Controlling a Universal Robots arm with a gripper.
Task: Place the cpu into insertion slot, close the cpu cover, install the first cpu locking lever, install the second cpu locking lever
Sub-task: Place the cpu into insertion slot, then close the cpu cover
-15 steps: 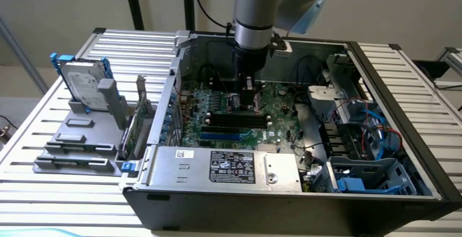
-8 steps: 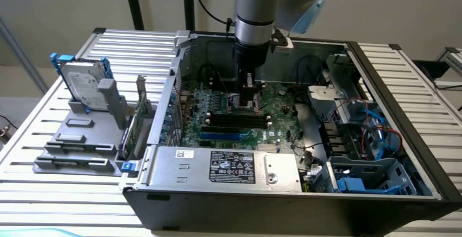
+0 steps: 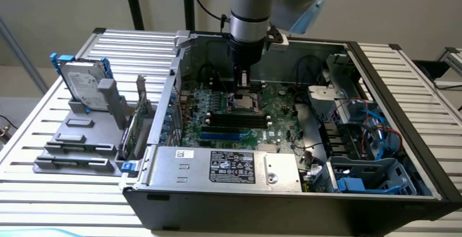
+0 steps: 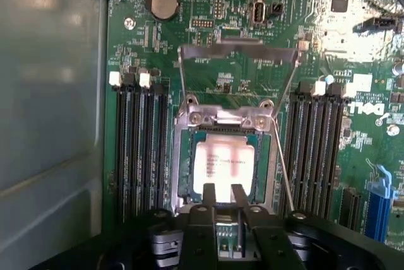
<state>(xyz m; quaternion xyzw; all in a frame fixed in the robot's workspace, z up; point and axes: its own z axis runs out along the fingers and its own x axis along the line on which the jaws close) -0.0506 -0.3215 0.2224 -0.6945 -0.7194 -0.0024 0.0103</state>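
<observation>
The cpu (image 4: pixel 224 159), a pale square chip, lies in the insertion slot (image 3: pixel 244 103) on the green motherboard. The silvery cpu cover (image 4: pixel 227 117) stands open, with the chip uncovered. The cover's metal frame stands raised beyond the socket. A locking lever (image 4: pixel 284 169) slants up along the socket's side. My gripper (image 4: pixel 224 194) hangs just over the socket's near edge. Its black fingers (image 4: pixel 208 197) are drawn close together with a thin gap between them. I cannot tell whether they pinch anything. In the exterior view the gripper (image 3: pixel 244 83) reaches straight down into the open case.
Black memory slots (image 4: pixel 139 150) flank the socket on both sides. A coin battery (image 4: pixel 163 3) sits further off and the case wall (image 4: pixel 50 93) rises alongside. A power supply (image 3: pixel 224 166), blue drive cage (image 3: pixel 368 177) and cables fill the case. A hard drive (image 3: pixel 83 83) stands outside it.
</observation>
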